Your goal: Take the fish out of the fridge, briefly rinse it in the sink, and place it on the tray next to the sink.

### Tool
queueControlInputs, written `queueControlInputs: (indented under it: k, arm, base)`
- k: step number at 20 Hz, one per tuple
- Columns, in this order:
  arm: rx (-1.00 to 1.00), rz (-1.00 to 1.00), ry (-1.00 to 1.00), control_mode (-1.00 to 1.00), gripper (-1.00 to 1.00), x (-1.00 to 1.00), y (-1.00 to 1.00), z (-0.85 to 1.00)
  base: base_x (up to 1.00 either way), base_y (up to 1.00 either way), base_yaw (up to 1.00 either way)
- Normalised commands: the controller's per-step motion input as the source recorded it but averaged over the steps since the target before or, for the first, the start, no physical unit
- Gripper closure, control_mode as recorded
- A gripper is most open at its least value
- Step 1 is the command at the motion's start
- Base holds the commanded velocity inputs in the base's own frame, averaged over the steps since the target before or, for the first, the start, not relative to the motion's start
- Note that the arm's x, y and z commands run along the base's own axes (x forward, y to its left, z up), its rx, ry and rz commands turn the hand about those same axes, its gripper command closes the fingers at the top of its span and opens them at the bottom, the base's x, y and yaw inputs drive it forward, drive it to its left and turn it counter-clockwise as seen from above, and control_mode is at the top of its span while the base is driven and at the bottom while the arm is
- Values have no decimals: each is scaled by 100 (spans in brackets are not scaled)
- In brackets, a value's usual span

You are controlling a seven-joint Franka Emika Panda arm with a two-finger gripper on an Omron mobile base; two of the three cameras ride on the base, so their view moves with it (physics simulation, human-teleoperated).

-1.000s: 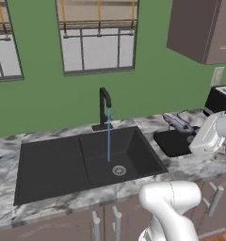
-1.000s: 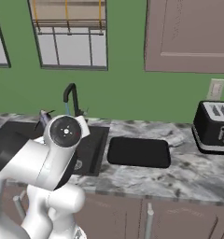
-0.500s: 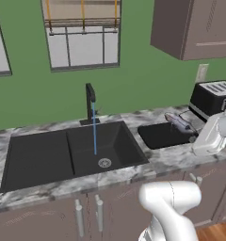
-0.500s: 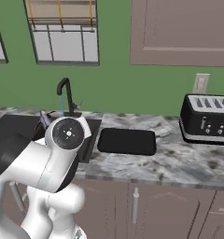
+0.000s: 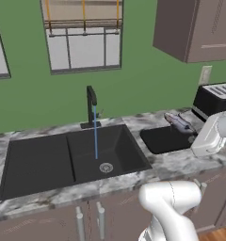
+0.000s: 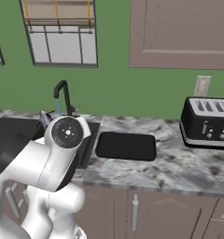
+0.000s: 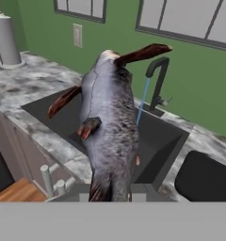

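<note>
Held in the air, at about 3 o'clock in my left base view, the fish (image 5: 180, 123) overlaps the tray's far right corner; water runs from the tap (image 5: 91, 106) into the sink (image 5: 72, 157). From the right base camera, my arm hides the end effector, and the tray (image 6: 127, 145) lies between sink and toaster (image 6: 210, 122). Through my hand camera, my end effector (image 7: 111, 191) is clamped on the fish (image 7: 110, 127), which rises toward 12 o'clock.

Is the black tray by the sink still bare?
Yes: in the right base view the tray lies bare on the counter, with nothing resting on it.
</note>
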Motion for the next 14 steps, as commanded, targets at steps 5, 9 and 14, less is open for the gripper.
queueControlInputs:
  k: [5,9,14]
  arm:
    - [0,0,0,100,100,0,0,0]
    - [0,0,0,100,100,0,0,0]
    - [0,0,9,-100,100,47,-9,-9]
  base:
    - [19,-3,0]
    - [53,-6,0]
    - [25,-1,0]
